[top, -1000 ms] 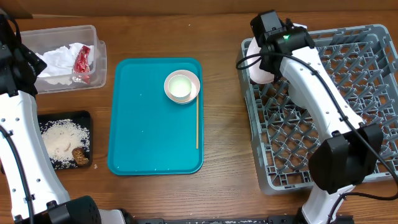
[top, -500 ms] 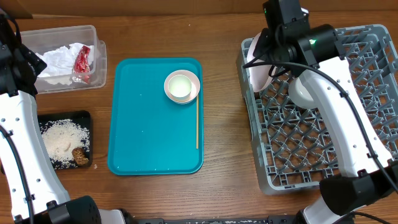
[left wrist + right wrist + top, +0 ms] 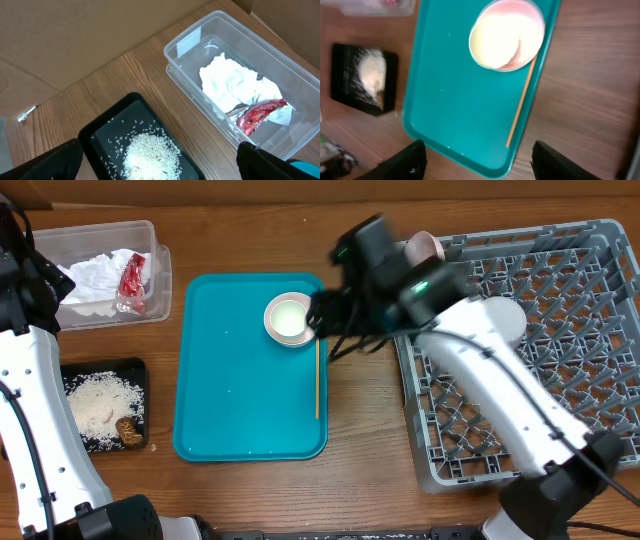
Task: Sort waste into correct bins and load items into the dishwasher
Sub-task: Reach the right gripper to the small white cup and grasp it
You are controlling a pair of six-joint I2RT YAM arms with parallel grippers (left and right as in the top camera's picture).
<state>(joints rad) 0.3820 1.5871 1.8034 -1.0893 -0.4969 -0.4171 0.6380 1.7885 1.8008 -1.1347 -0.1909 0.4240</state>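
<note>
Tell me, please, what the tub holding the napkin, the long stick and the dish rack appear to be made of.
The tub: clear glossy plastic; the napkin shows through its walls.
The stick: probably wood or bamboo, matte; pale tan, thin and straight.
The dish rack: likely moulded plastic, dull grey; uniform lattice with upright pegs.

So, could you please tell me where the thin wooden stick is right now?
In the overhead view, the wooden stick lies lengthwise along the right edge of the teal tray, just below the pink bowl.
</note>
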